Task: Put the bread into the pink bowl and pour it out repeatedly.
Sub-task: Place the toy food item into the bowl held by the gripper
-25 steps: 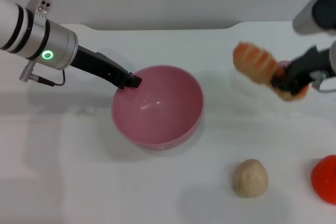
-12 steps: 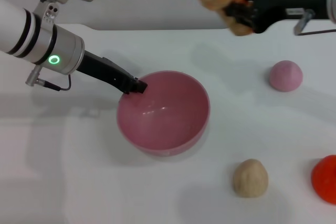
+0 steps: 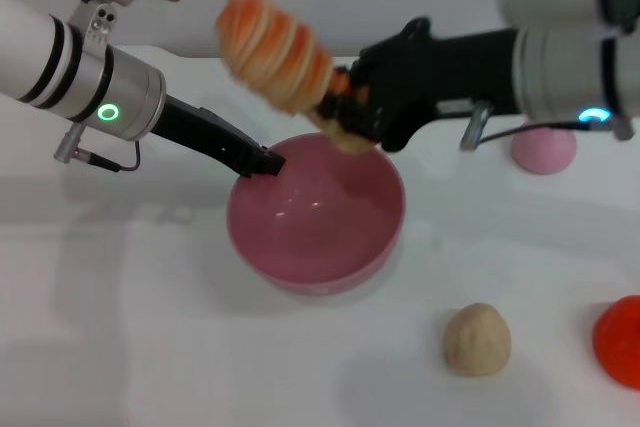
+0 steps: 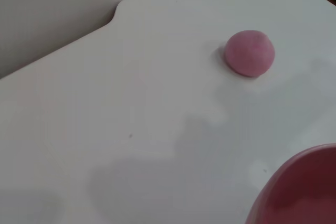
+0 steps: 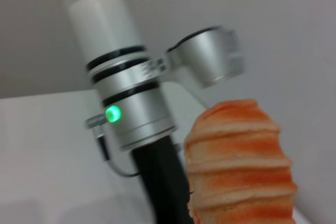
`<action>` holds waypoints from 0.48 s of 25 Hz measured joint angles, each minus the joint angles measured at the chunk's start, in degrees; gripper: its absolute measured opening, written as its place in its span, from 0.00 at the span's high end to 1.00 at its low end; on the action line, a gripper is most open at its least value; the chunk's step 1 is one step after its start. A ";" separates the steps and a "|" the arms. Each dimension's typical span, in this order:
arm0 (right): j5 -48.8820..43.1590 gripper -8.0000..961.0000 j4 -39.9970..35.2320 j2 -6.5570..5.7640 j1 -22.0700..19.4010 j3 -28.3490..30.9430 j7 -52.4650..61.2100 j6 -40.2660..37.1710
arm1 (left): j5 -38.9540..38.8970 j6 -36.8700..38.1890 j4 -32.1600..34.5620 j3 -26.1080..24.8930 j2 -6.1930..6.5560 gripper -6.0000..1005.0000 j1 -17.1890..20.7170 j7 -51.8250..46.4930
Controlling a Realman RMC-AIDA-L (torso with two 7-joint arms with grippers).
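Right gripper point(image 3: 345, 117) has swung ridged bread point(image 3: 275, 52) over glossy pink bowl point(image 3: 316, 213).

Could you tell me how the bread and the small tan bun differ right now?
The bread is long, ridged and orange-and-cream striped; the tan bun is small, round and plain. The bread is held aloft by the right claw above the pink bowl, tilted; the bun rests on the table, untouched. Both are outside the bowl.
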 joint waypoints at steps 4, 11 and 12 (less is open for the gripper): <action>1.10 0.77 2.97 -0.20 -0.08 -4.08 -4.07 1.03 | 0.00 -0.05 0.00 0.15 -0.12 0.95 -0.28 -0.01; 1.61 0.77 4.18 -0.42 -0.13 -4.67 -4.84 0.97 | 0.00 -0.90 0.00 0.09 0.10 0.95 -0.32 -0.13; 1.62 0.77 4.21 -0.44 -0.16 -4.48 -4.86 0.91 | 0.00 -0.97 0.00 -0.02 0.17 0.95 -0.32 -0.15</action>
